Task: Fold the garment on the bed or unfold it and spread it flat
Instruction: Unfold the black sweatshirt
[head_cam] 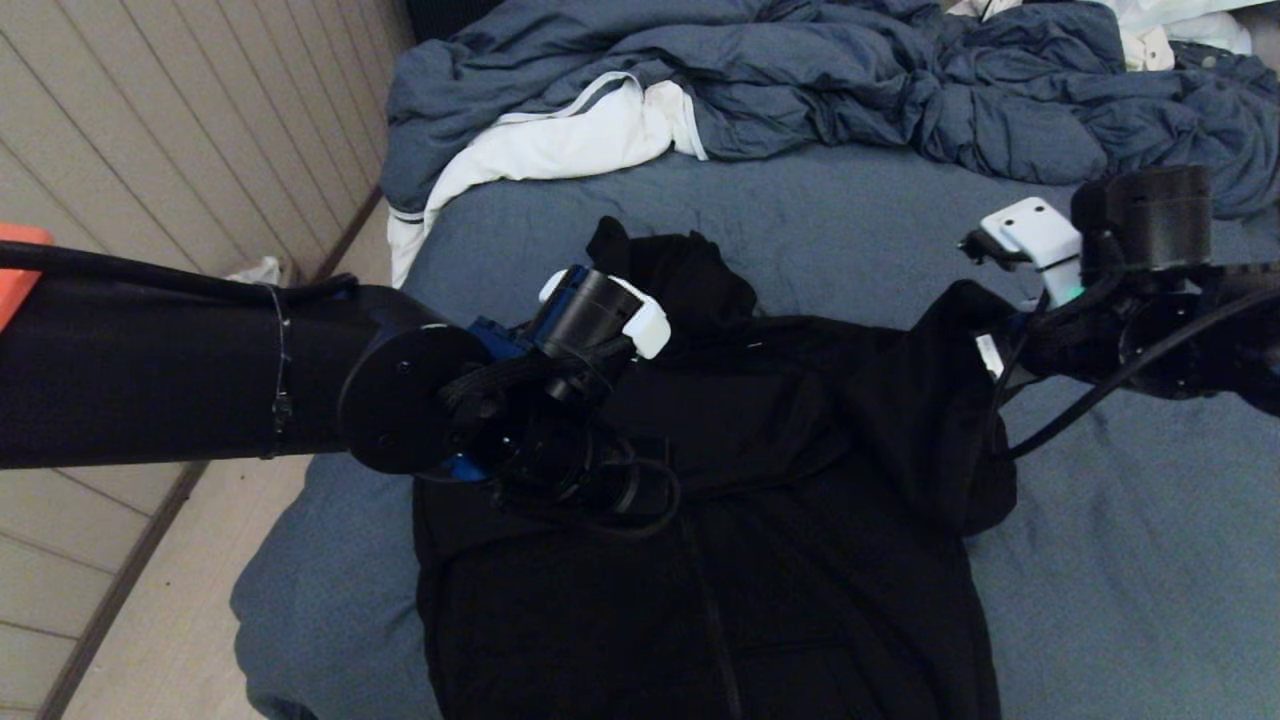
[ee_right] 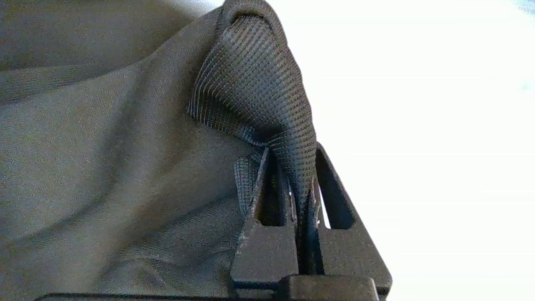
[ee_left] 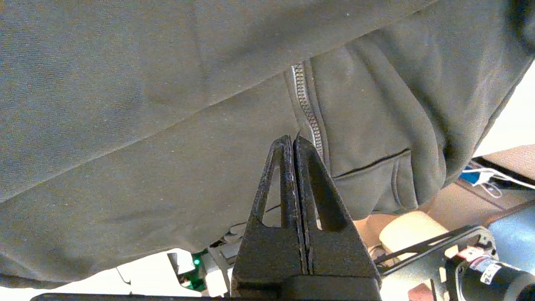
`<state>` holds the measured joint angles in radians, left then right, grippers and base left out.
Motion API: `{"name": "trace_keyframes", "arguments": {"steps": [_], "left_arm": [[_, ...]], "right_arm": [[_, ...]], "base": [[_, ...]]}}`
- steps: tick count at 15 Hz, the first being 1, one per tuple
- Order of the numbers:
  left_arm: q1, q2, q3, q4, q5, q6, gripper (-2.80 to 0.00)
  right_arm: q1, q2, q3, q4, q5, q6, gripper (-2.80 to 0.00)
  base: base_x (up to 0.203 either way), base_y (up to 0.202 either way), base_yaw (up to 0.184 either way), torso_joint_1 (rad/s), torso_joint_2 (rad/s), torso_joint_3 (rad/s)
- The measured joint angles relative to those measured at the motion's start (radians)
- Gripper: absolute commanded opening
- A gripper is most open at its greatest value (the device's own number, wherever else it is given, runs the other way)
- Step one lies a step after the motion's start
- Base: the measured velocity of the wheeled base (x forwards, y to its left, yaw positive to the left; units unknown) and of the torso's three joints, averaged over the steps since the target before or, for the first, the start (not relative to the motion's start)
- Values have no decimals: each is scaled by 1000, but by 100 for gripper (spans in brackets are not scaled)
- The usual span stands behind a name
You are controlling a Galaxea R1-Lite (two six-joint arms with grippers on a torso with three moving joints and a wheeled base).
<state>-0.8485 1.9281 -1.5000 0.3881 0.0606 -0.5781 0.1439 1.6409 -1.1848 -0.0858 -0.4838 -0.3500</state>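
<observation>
The garment (head_cam: 800,480), a black zip-up hoodie, lies across the near half of the bed (head_cam: 1120,540). Its right corner is pulled up into a peak. My right gripper (head_cam: 1000,350) is shut on that corner, and in the right wrist view ribbed cloth (ee_right: 259,83) is pinched between the right gripper's (ee_right: 292,167) fingers. My left arm (head_cam: 590,330) reaches over the garment's upper left part. In the left wrist view the left gripper (ee_left: 294,140) is shut with nothing between its jaws, its tip close to the zipper (ee_left: 307,104).
A crumpled blue-grey duvet (head_cam: 800,90) and a white cloth (head_cam: 560,140) are piled at the far end of the bed. The bed's left edge drops to pale floor (head_cam: 170,620) beside a panelled wall (head_cam: 200,120). Bare sheet shows to the garment's right.
</observation>
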Motion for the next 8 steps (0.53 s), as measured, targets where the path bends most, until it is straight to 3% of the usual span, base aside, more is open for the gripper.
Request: {"name": "trace_keyframes", "arguments": {"steps": [8], "left_arm": [[-7,16,3,0,1,-2,-280]], "right_arm": [[-241,-6,-7,-41,-282,-106,-280]], "base": [[0,0,0,0,0,0]]}}
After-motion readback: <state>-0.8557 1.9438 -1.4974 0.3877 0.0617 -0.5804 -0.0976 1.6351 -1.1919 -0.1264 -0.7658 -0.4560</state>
